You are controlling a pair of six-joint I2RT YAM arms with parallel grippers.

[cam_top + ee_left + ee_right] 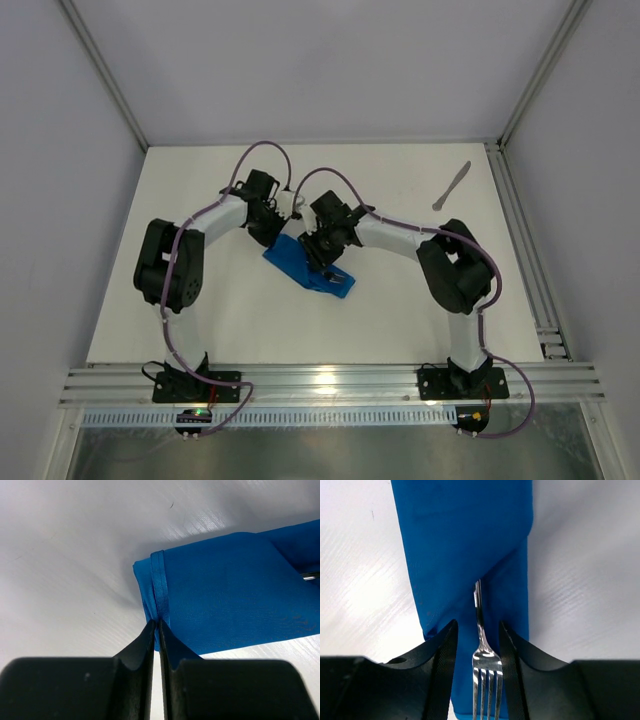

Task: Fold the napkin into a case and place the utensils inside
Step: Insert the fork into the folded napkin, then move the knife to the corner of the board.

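So the blue cloth case [308, 268] is sitting about mid-table [200, 320], a narrow folded strip. The fork [481, 645] is lying with its handle tucked under the diagonal flap and its tines poking out the near end. The right gripper [477, 626] straddles the fork with its jaws apart, a sliver of gap on each side of the neck, so it isn't gripping anything. The left gripper [158, 630] is pinched together right on the stitched hem at the other end of the case, pinning that corner down. The knife [452, 187] is way off at the far right of the table, well apart from all this. My guess on handling: the cloth is soft, a bit shiny and probably slippery, so the folds would likely pop open if nobody holds them. The hem seems the sensible spot to grab since it's thicker. The knife looks slim, stiff and flat on the surface, so probably fiddly to get fingers under. I'd take it across the handle and slide it in beside the fork.
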